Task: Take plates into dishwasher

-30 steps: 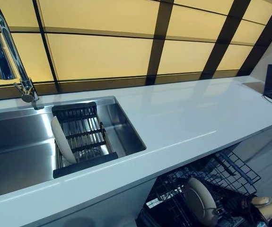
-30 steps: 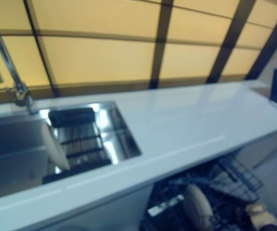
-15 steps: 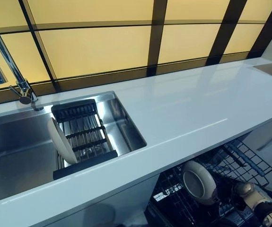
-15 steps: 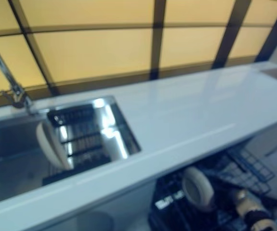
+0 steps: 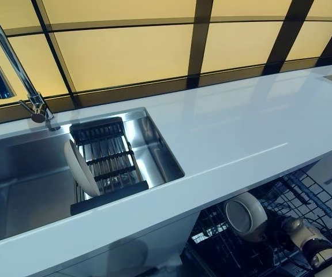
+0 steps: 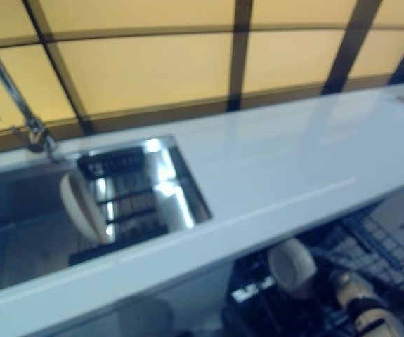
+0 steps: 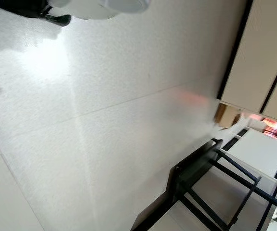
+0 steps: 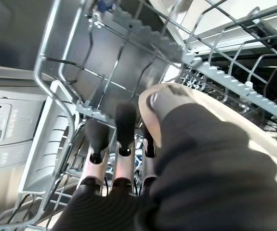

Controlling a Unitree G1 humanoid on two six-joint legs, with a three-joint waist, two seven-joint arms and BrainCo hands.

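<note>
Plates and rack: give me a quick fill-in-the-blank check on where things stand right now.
1. One plate stands on edge in the drying rack inside the ____.
2. The right hand holds the other plate over the ____ rack, below the counter.
3. The tap stands behind the sink, on the robot's ____ side.
4. The left hand shows in ____ view.

Missing words: sink; dishwasher; left; no

Right robot hand low, fingers apparently curled, gripping.

Plate in sink; plate in dishwasher rack.
</note>
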